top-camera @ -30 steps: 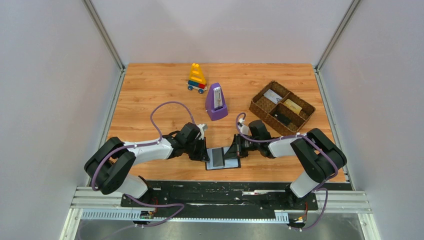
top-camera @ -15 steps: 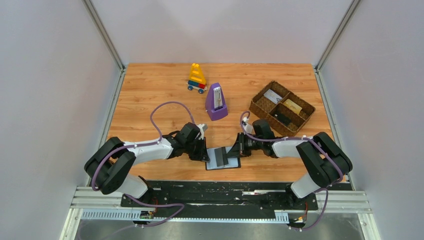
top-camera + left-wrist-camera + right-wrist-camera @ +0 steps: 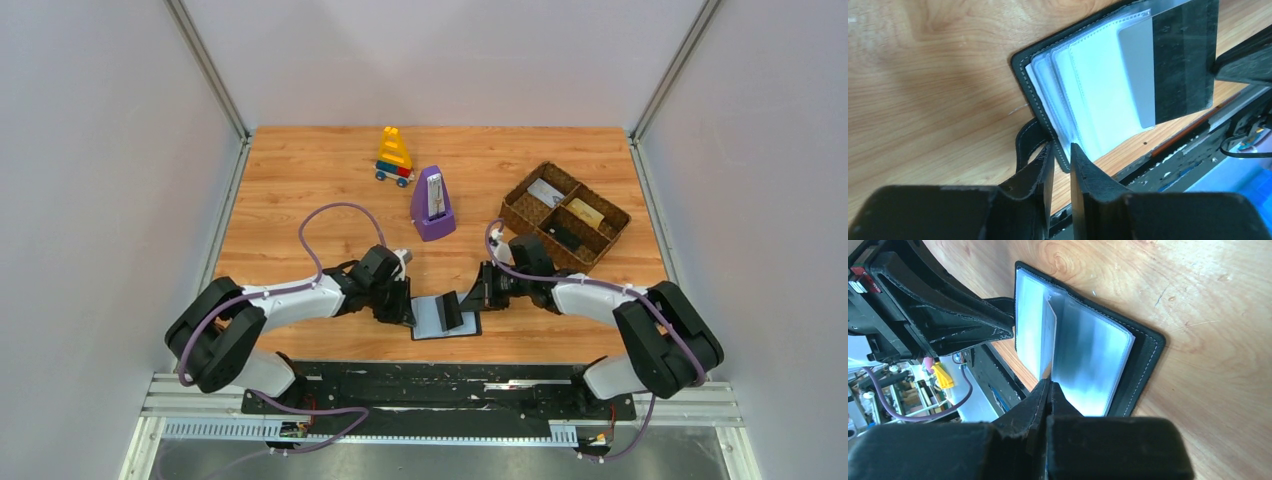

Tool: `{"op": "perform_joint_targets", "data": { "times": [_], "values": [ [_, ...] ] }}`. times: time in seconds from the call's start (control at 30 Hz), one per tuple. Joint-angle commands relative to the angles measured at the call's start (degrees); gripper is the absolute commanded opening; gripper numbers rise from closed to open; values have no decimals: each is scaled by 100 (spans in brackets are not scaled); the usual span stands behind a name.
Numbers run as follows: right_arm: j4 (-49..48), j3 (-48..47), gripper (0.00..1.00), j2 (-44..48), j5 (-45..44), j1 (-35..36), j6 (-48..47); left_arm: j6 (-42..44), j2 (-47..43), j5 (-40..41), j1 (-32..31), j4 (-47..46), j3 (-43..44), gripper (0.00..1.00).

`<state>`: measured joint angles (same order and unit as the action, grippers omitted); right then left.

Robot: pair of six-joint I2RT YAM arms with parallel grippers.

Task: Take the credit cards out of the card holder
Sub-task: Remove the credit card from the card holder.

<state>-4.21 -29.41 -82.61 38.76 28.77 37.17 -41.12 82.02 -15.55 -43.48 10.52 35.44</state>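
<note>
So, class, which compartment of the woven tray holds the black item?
The one nearest the arms, where the black item lies; the woven tray's two farther compartments hold a pale card and a tan card.

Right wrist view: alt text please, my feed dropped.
The right gripper, shut, pinches a thin leaf standing up from the open card holder on the wooden table. The left gripper sits at the holder's opposite edge.

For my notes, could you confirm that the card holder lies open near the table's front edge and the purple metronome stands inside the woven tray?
No: the card holder lies open near the table's front edge, but the purple metronome stands on the table, left of the woven tray, apart from it; the top external view shows this.
</note>
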Motion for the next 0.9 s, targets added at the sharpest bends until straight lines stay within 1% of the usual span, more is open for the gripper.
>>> {"op": "perform_joint_targets", "data": {
  "times": [0.0,0.07,0.1,0.13,0.2,0.3,0.37,0.43,0.47,0.53,0.67,0.77,0.87],
  "values": [
    [378,-337,0,363,-305,-21,-421,28,-299,191,-3,416,192,28],
    [631,-439,0,450,-409,-17,-556,-58,-430,128,-2,500,255,36],
    [739,-487,0,488,-484,-18,-614,-86,-488,121,-2,524,319,38],
    [818,-528,0,524,-556,-21,-687,-148,-604,120,-2,579,356,42],
    [917,-609,0,566,-616,-9,-826,-218,-764,158,-2,669,491,47],
    [1077,-758,1,524,-682,-12,-811,-197,-895,235,-2,734,722,49],
    [1068,-817,13,480,-619,-12,-738,-140,-852,326,-2,768,821,49],
    [972,-827,20,433,-605,-4,-673,-56,-709,202,-2,688,869,48],
    [960,-848,21,385,-611,-3,-660,-41,-581,-12,-2,501,864,44],
    [920,-893,22,252,-597,-3,-629,-106,-384,-318,-2,94,800,38],
    [554,-803,27,-14,-333,-3,-473,-156,27,-512,-2,-384,765,29],
    [284,-743,27,-181,-246,19,-373,-114,316,-560,-3,-595,784,24],
    [209,-718,29,-313,-221,18,-376,-99,529,-659,-2,-919,731,20]
  ]
}}
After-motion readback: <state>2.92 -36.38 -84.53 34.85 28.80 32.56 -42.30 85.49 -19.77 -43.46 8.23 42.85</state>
